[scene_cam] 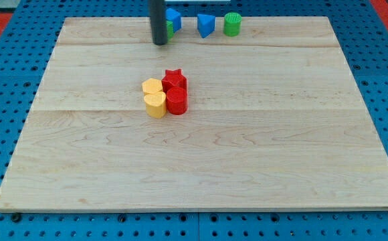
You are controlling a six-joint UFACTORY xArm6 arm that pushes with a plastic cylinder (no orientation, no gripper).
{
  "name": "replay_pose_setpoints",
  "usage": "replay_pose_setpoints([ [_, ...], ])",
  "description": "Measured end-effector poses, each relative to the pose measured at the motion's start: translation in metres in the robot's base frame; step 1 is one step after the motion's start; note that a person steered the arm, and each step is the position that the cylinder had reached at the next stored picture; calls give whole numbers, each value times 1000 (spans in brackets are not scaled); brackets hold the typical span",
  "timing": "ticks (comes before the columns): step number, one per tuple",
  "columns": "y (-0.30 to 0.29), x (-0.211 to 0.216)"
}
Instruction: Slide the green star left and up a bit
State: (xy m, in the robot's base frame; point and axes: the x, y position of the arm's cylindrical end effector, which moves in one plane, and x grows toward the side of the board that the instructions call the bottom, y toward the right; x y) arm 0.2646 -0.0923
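Note:
The green star sits near the view's top edge of the wooden board, mostly hidden behind the dark rod, so only a green sliver shows. A blue block sits just above it, touching or nearly so. My tip rests on the board right at the green star's near side, apparently touching it.
A blue triangular block and a green cylinder stand to the right along the top edge. At the board's middle is a tight cluster: a red star, a red cylinder, a yellow block and a yellow heart.

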Motion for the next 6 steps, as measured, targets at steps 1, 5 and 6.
replay_pose_setpoints([
  [1, -44, 1],
  [5, 65, 3],
  [6, 52, -9],
])
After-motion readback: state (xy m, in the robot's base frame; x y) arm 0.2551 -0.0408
